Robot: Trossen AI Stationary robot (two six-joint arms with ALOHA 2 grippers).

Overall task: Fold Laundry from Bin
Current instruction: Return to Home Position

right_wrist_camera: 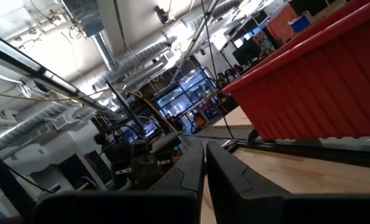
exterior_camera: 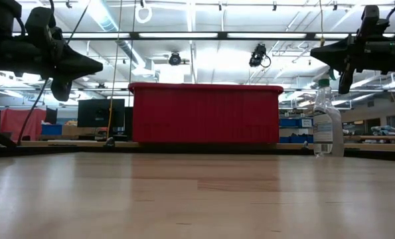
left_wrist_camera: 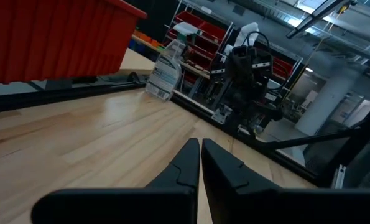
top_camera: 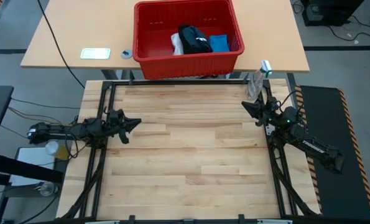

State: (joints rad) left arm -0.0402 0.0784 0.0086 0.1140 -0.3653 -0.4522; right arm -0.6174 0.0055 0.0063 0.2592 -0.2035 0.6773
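Behind the table (top_camera: 185,155), the bin (top_camera: 188,62) holds the laundry (top_camera: 193,38), well apart from the left gripper (top_camera: 135,123) and right gripper (top_camera: 245,105), both clenched.

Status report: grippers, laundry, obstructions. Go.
Left gripper shut, empty, raised at left side. Right gripper shut, empty, raised at right side. Laundry in bin. Bottle close by right gripper.

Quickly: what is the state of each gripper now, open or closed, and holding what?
Left gripper: closed, holding nothing.
Right gripper: closed, holding nothing.
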